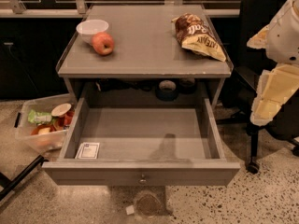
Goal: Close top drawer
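Note:
The top drawer [140, 171] is a wide, shallow grey drawer pulled far out of the grey table, towards the camera. Its long flat front carries one small round metal knob [143, 177] at the centre. A small white card [88, 150] lies in its front left corner; some black things lie at the back of the drawer. My gripper [267, 107] hangs at the right edge of the view, white and pale yellow. It is to the right of the drawer's right side, above the floor, and touches nothing.
On the table top [145, 45] are a white bowl [91, 28], an apple [103, 43] and a chip bag [198, 35]. A clear bin of food [41, 125] stands on the floor at left. A black chair [261, 41] stands behind my arm at right.

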Controlling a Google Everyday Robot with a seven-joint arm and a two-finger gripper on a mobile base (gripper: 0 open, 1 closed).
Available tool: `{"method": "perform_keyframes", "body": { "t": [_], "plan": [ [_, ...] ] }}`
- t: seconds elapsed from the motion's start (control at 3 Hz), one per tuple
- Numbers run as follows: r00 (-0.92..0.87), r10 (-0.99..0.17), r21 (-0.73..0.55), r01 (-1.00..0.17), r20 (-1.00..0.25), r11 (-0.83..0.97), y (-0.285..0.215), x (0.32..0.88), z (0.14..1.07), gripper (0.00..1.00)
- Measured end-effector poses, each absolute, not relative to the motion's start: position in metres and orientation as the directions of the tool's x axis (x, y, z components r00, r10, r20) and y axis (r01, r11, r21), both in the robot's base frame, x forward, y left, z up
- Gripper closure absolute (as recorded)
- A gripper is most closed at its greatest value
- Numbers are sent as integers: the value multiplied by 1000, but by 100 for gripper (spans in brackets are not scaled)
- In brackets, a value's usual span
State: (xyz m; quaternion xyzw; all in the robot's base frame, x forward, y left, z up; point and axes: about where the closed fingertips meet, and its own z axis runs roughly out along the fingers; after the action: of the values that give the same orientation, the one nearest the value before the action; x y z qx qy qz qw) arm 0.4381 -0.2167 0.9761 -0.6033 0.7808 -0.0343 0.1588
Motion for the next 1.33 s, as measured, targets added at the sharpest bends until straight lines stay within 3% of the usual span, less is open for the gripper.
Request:
{"method": "perform_keyframes", "body": {
  "t": [0.67, 1.33],
  "plan": [
    [-191, -948, -260, -930, -255, 258, -210, 435, 975, 0],
    [-104, -902, -215, -954, -420, 211, -132, 423, 914, 0]
  ]
}}
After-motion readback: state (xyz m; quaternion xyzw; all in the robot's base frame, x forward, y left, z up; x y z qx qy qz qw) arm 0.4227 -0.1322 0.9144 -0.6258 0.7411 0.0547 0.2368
